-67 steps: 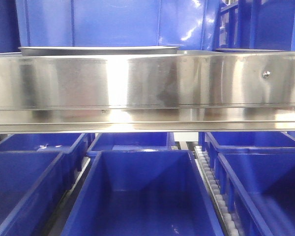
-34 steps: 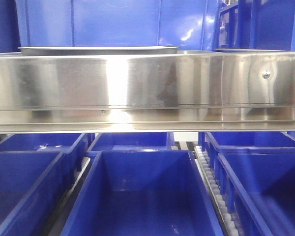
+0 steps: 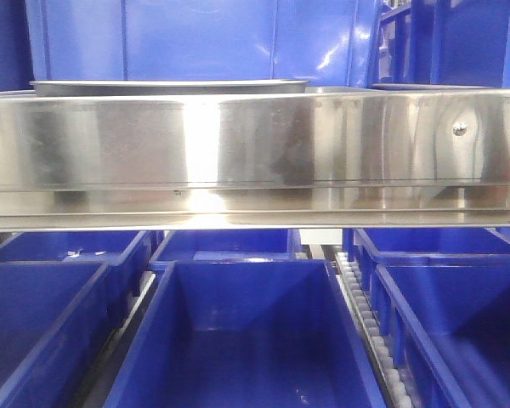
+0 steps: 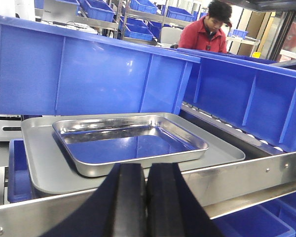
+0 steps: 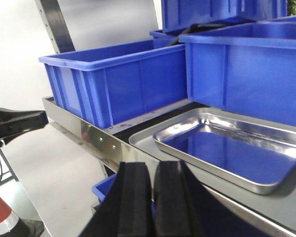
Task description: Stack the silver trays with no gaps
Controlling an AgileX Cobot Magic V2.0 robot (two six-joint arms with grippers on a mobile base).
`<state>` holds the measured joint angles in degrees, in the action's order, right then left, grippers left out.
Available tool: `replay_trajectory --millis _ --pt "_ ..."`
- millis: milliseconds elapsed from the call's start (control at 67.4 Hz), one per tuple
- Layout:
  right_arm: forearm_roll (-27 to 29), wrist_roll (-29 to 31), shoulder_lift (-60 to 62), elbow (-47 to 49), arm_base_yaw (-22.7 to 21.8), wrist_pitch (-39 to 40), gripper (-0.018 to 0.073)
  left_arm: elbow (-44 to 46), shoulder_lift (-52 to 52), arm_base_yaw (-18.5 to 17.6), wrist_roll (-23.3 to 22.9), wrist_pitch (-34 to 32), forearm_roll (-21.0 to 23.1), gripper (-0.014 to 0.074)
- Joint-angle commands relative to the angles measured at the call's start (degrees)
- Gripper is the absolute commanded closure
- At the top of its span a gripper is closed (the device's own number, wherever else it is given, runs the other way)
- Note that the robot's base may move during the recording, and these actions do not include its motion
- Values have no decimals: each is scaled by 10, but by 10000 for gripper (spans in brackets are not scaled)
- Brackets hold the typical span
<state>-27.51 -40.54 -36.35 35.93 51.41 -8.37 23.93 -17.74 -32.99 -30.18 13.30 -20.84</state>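
You've got the smaller tray (image 4: pixel 130 143) sitting inside the larger tray (image 4: pixel 44 163), and both lie on the shelf just behind the shelf rail (image 4: pixel 246 173). From the left wrist view, a bin (image 4: pixel 89 74) stands at twelve o'clock behind the trays, another bin (image 4: pixel 251 98) at two o'clock, and a person (image 4: pixel 207 32) is beyond them at one o'clock. On the front view, the rail (image 3: pixel 255 153) crosses the middle, a tray rim (image 3: pixel 170 86) shows just above it at eleven o'clock, and lower bins (image 3: pixel 246 340) lie beneath at six o'clock. From the right wrist view, a bin (image 5: pixel 113 84) sits at ten o'clock of the trays (image 5: pixel 232 148).
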Motion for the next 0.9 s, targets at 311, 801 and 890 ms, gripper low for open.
replay_trajectory --millis 311,801,890 --pt "54 80 18 -11 -8 10 574 0 4 -3 1 -10 -3 610" --pt "365 469 233 -266 -394 125 574 0 4 -3 1 -10 -3 610" --pt "365 469 277 -302 -441 120 574 0 4 -3 1 -10 -3 610"
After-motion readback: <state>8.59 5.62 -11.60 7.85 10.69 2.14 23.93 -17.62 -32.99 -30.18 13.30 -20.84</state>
